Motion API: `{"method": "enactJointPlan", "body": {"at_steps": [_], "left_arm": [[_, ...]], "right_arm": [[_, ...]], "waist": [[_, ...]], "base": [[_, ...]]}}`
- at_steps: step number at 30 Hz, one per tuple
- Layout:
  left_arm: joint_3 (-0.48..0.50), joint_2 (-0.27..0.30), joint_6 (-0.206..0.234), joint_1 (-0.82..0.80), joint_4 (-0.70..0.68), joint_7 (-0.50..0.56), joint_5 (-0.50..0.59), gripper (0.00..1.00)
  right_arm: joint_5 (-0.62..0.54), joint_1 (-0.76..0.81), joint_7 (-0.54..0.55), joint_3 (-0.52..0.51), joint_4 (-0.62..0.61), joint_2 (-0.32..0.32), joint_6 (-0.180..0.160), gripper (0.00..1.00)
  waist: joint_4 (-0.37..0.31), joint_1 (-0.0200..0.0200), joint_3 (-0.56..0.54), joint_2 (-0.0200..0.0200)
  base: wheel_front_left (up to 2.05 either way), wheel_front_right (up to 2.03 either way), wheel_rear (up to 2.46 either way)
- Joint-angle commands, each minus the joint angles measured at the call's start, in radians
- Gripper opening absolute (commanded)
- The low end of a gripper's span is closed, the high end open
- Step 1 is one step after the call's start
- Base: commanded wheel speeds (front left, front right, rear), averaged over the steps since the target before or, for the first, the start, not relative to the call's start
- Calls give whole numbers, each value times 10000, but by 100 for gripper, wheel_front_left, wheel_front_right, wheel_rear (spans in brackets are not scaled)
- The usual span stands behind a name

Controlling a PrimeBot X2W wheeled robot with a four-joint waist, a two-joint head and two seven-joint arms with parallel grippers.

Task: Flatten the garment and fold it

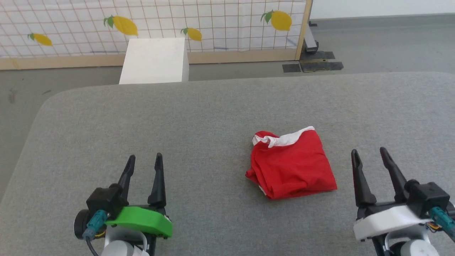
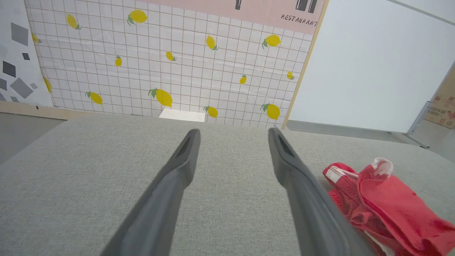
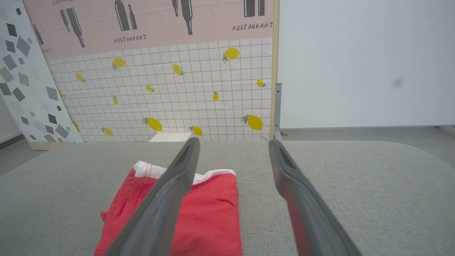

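In the left wrist view the bright red soft garment with white trim (image 2: 387, 199) runs off the right and bottom edges, partly behind a dark finger (image 2: 309, 199). In the right wrist view the bottom edge cuts it and another dark finger (image 3: 167, 199) crosses it.

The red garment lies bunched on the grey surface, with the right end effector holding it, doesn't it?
No. The head view shows the right end effector open beside the garment, not touching it. The garment does lie bunched on the grey surface.
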Motion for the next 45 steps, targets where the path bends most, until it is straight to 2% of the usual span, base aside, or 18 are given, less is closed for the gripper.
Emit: {"method": "enactJointPlan", "body": {"at_steps": [1, 31, 33, 38, 40, 42, 45], "left_arm": [[24, -18, 46, 174, 44, -38, -83, 100], [10, -18, 171, 302, 225, -38, -217, 100], [21, -18, 183, 271, 184, -38, -219, 100], [50, -18, 163, 158, 70, -38, -156, 100], [59, -18, 153, 70, 16, -38, -142, 100], [53, -18, 133, -44, -48, -38, -119, 100], [48, -18, 107, -215, -125, -38, -76, 100]], "right_arm": [[-54, 171, -106, -7, 23, 51, -13, 100], [269, 478, 192, -24, 98, 127, -13, 100], [1121, 270, 417, 15, 208, 127, -13, 100], [5849, -818, 2526, -482, 1274, 128, -13, 100], [7153, -1360, 3683, -902, 2020, 128, -13, 100], [7855, -1947, 4927, -1296, 2817, 128, -13, 100], [8096, -2853, 6348, -2012, 3875, 125, -13, 100]], "waist": [[-66, 0, -76, 0], [-120, 0, -224, 0], [-119, 0, -153, 0], [-36, 0, 128, 0], [77, 0, 306, 0], [227, 0, 512, 0], [500, 0, 832, 0]], "base": [[0, 0, 0], [0, 0, 0], [0, 0, 0], [0, 0, 0], [0, 0, 0], [0, 0, 0], [0, 0, 0]]}}
